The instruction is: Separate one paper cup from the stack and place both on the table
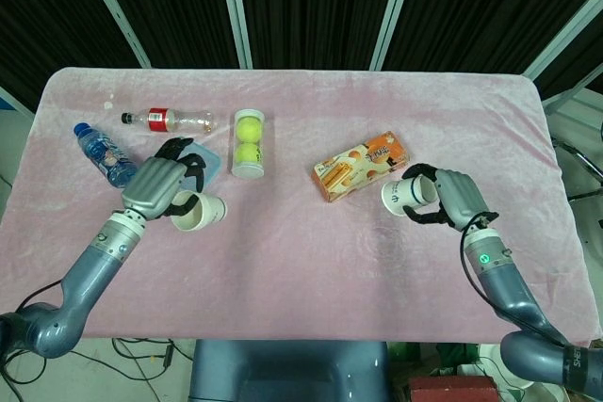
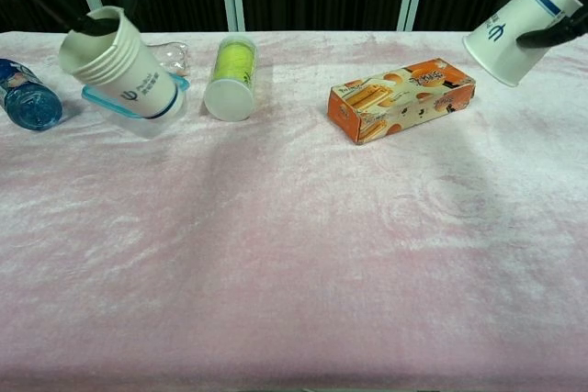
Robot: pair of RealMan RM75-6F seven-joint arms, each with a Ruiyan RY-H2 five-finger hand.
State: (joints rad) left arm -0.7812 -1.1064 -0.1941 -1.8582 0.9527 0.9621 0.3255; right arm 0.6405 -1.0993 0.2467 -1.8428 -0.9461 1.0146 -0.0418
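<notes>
Desk [image 1: 311, 233] w/ pink cloth carries everything; left hand [image 1: 155, 185] fingers grasp the cup stack [image 2: 119, 66], tilted, well above desk by the blue-lidded box [image 2: 138, 112], prob. for set-down; right hand [image 1: 452, 197] fingers wrap the single cup [image 2: 519, 29], tilted above desk right of snack box [image 2: 401, 98]

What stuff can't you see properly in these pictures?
- Plastic box, chest view: mostly hidden behind the cup stack.
- Right hand, chest view: cut off by the frame edge; only dark fingers on the single cup.
- Cola bottle label: too small to read.
</notes>
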